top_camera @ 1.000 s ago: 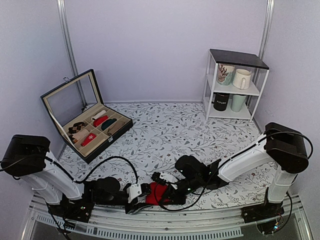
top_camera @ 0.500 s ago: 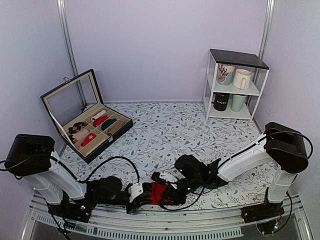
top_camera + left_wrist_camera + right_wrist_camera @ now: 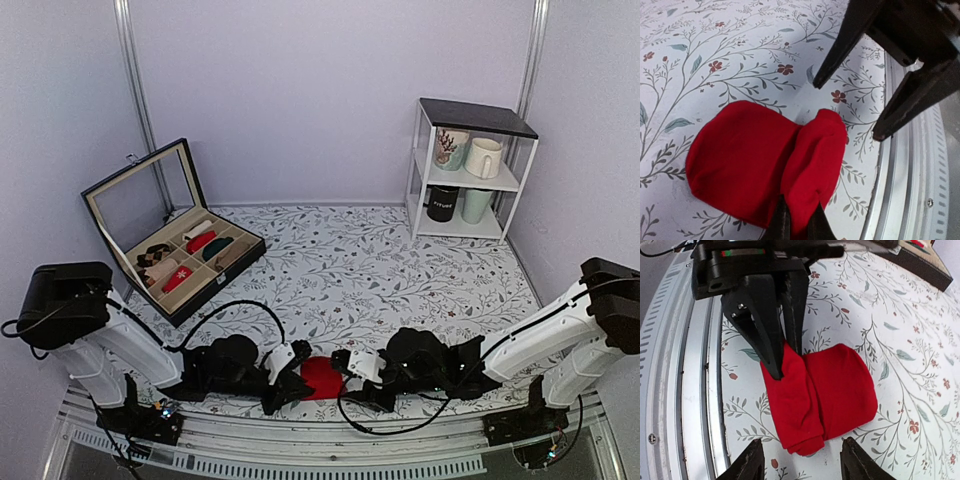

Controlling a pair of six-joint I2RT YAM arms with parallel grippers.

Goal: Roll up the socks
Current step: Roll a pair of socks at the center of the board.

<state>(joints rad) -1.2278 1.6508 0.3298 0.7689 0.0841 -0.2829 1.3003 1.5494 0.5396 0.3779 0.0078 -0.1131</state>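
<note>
Pinching a fold of the socks [image 3: 755,160], the left gripper [image 3: 798,222] has its two fingertips drawn close together on the red fabric at the bundle's end nearest its wrist camera. The socks lie on the floral table cover [image 3: 380,270], close to the near edge and just beside the metal rail [image 3: 902,200]. They form a compact, partly rolled bundle: a thicker rolled ridge on the rail side and a flatter rounded lobe beside it.

The right gripper [image 3: 802,462] is released. Its fingers stand spread with nothing between them, and the socks lie ahead of the fingertips, apart from them. The two grippers face each other with the bundle between them.

At the rear left, an open compartmented box [image 3: 212,285] holds several rolls. At the rear right, a white shelf [image 3: 476,117] carries mugs [image 3: 484,157].
</note>
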